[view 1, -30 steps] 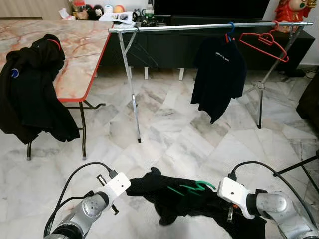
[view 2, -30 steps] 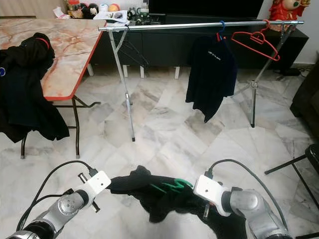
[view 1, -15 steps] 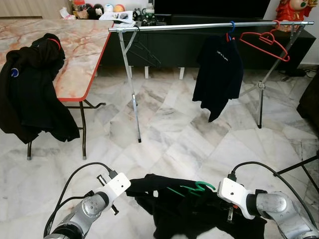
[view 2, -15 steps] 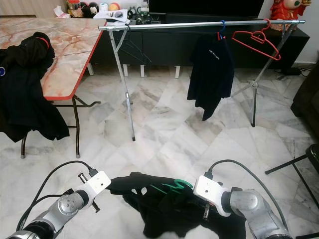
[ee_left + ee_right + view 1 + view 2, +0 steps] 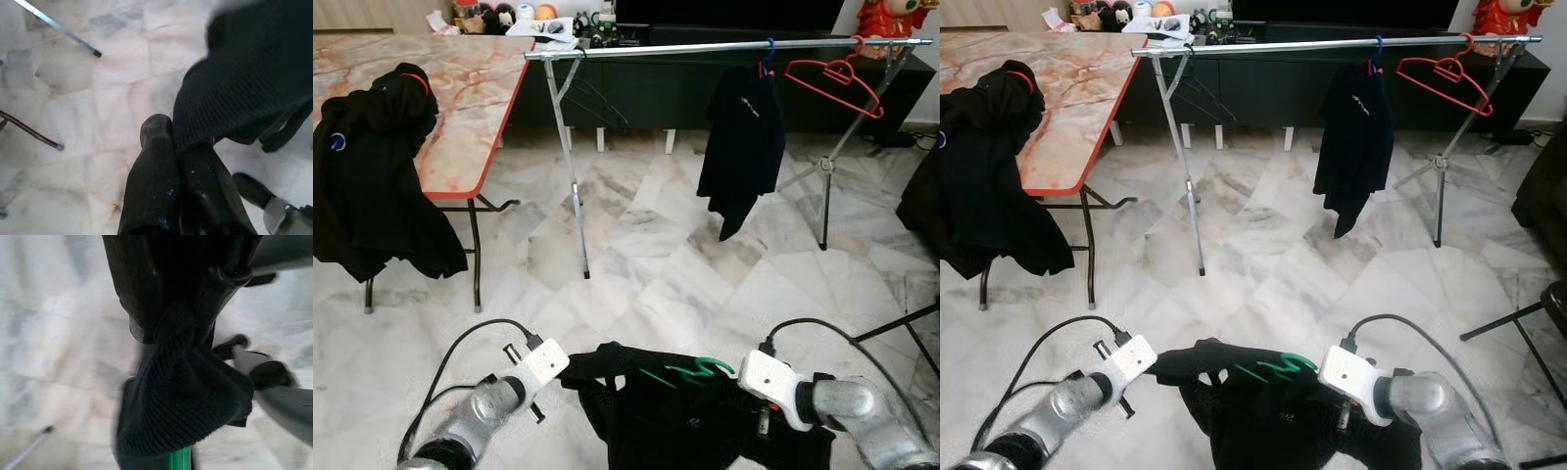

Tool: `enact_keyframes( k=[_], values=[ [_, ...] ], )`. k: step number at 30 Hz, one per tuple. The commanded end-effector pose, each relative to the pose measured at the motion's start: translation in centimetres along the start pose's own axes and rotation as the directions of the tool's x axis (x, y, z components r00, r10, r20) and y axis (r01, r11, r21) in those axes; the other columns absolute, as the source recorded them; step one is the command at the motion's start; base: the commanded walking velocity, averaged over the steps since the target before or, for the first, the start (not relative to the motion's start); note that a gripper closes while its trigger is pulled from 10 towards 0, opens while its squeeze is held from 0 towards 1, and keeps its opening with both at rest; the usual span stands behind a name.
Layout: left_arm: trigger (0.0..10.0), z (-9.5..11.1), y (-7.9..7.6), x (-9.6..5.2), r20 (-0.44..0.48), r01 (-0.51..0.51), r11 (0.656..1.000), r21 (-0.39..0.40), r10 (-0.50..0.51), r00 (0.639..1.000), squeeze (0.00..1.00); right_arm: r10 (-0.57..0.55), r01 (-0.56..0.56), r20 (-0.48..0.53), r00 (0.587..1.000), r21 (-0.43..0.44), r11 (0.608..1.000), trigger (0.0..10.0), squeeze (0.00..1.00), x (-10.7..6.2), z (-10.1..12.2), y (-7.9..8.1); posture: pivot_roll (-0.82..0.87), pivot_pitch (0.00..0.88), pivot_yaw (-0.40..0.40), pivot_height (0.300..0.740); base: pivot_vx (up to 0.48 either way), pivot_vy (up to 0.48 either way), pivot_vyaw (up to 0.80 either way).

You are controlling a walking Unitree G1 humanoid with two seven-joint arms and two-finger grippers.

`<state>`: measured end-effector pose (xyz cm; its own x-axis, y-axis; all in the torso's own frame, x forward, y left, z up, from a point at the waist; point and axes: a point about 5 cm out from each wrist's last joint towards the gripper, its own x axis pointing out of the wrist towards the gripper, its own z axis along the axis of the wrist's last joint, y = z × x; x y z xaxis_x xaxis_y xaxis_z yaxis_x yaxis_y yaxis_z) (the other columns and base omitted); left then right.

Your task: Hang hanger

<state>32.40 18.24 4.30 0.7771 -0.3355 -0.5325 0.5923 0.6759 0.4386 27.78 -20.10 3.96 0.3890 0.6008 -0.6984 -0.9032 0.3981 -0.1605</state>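
Marble floor lay below; both tools, left tool and right tool, clenched the black garment, which had spread wider on its green hanger, readying it for the rail.

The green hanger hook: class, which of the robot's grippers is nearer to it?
Right. The right gripper pinches the black garment just beside the green hanger hook; the left gripper holds the garment's far shoulder.

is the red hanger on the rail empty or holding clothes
Empty: the red hanger hangs bare on the rail, beside the black shirt.
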Motion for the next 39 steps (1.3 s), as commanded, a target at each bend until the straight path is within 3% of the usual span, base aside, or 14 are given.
enact_keyframes(
  k=[1, 5, 8, 12, 18, 21, 27, 31, 35, 37, 39],
  values=[
    [0.0, -0.3, 0.9, -0.3, -0.030, -0.021, 0.999, -0.026, 0.020, 0.999, 0.00, 0.029, -0.029, 0.014, 0.999, 0.007, 1.000, 0.0, 0.00, -0.1, 0.0, 0.3, 0.05, 0.155, 0.014, 0.740, 0.000, 0.000, 0.00],
    [0.0, -0.6, 1.2, -0.3, -0.069, -0.026, 0.999, -0.029, 0.024, 0.997, 0.00, 0.065, -0.066, 0.071, 0.995, 0.014, 0.998, 0.0, 0.00, -0.2, 0.7, 0.3, 0.05, 0.154, 0.016, 0.740, 0.000, 0.000, 0.00],
    [0.0, -0.7, 1.2, -0.4, -0.079, -0.016, 0.999, -0.043, 0.012, 0.997, 0.00, 0.111, -0.110, 0.053, 0.992, -0.010, 0.994, 0.0, 0.00, -0.3, 0.5, 0.6, 0.05, 0.156, 0.014, 0.740, 0.000, 0.000, 0.00],
    [0.0, -0.6, 1.3, -0.5, -0.094, -0.003, 0.998, -0.058, -0.003, 0.996, 0.00, 0.060, -0.063, -0.077, 0.995, -0.044, 0.997, 0.0, 0.00, -0.4, -0.9, 0.0, 0.05, 0.152, 0.014, 0.740, 0.000, 0.000, 0.00],
    [0.0, -0.1, 1.4, -0.6, -0.067, 0.022, 0.997, -0.071, -0.027, 0.997, 0.00, -0.004, -0.003, -0.152, 0.988, -0.049, 0.999, 0.0, 0.00, -0.2, -1.6, -0.4, 0.05, 0.151, 0.012, 0.740, 0.000, 0.000, 0.00],
    [0.0, 0.0, 1.5, -0.7, -0.066, 0.026, 0.997, -0.069, -0.031, 0.997, 0.00, -0.034, 0.027, -0.168, 0.985, -0.047, 0.999, 0.0, 0.00, -0.1, -1.7, -0.6, 0.05, 0.152, 0.011, 0.740, 0.000, 0.000, 0.00],
    [0.0, 0.7, 0.8, -1.2, -0.004, 0.166, 0.983, -0.075, -0.167, 0.986, 0.00, -0.164, 0.159, -0.174, 0.971, -0.043, 0.986, 0.0, 0.00, 0.5, -1.4, -1.6, 0.06, 0.146, 0.010, 0.740, 0.000, 0.000, 0.00],
    [0.0, 2.1, -0.2, -2.1, 0.077, 0.317, 0.946, -0.062, -0.312, 0.947, 0.00, -0.212, 0.212, -0.159, 0.964, -0.019, 0.977, 0.0, 0.00, 1.6, -0.9, -1.5, 0.06, 0.140, 0.010, 0.740, 0.000, 0.000, 0.00],
    [0.0, 3.6, -0.8, -2.8, 0.148, 0.395, 0.917, -0.051, -0.384, 0.911, 0.00, -0.213, 0.216, -0.131, 0.968, 0.010, 0.976, 0.0, 0.00, 2.5, -0.4, -1.1, 0.07, 0.133, 0.010, 0.740, 0.000, 0.000, 0.00],
    [0.0, 5.5, -1.9, -3.9, 0.216, 0.496, 0.868, -0.008, -0.483, 0.849, 0.00, -0.228, 0.232, -0.100, 0.968, 0.032, 0.972, 0.0, 0.00, 3.3, 0.4, -0.9, 0.07, 0.125, 0.012, 0.740, 0.000, 0.000, 0.00],
    [0.5, 5.8, -2.2, -4.1, 0.218, 0.519, 0.855, 0.012, -0.508, 0.833, 0.00, -0.243, 0.247, -0.085, 0.966, 0.037, 0.968, 0.0, 0.00, 3.5, 0.8, -1.0, 0.07, 0.122, 0.012, 0.740, 0.000, 0.000, 0.00]
  ],
)
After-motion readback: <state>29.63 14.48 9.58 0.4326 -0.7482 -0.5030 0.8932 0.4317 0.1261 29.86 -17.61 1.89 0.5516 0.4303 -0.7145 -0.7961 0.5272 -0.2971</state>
